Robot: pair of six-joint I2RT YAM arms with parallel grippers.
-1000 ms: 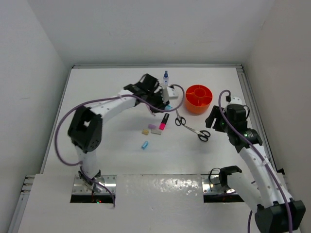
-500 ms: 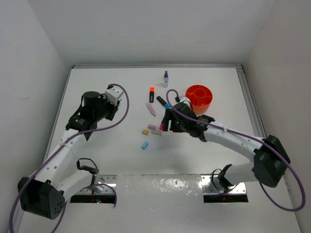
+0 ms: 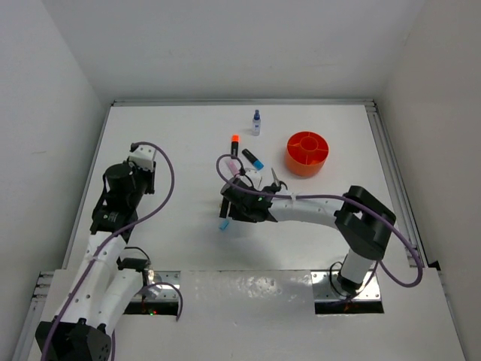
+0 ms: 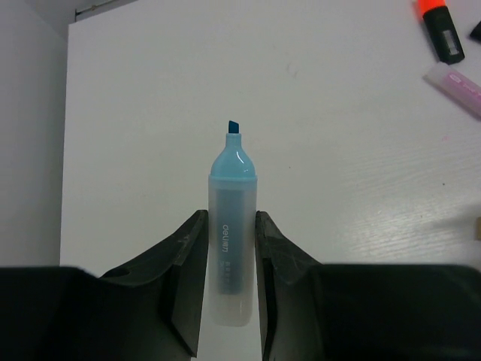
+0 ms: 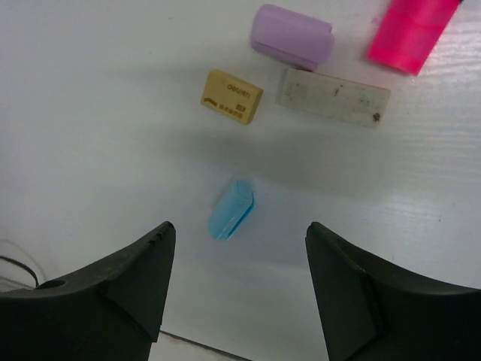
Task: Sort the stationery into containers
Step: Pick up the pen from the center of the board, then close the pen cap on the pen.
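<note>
Blue highlighter (image 4: 233, 173), tip bare, is pinched in the left gripper (image 4: 229, 226) up near the table's (image 3: 173, 135) left edge, well apart from the orange tub (image 3: 304, 167) toward the right edge. Right gripper (image 5: 239, 229) hangs spread wide right above a small blue piece (image 5: 231, 210) mid-table, touching nothing. Tub looks empty from above, so I'd say basically everything's left to sort: markers (image 3: 234, 145), erasers (image 5: 231, 96), scissors (image 3: 276, 179), bottle (image 3: 256, 122).

Table (image 5: 98, 165) lies open beside the blue piece (image 5: 231, 210); beige eraser (image 5: 231, 96) stands beyond.
</note>
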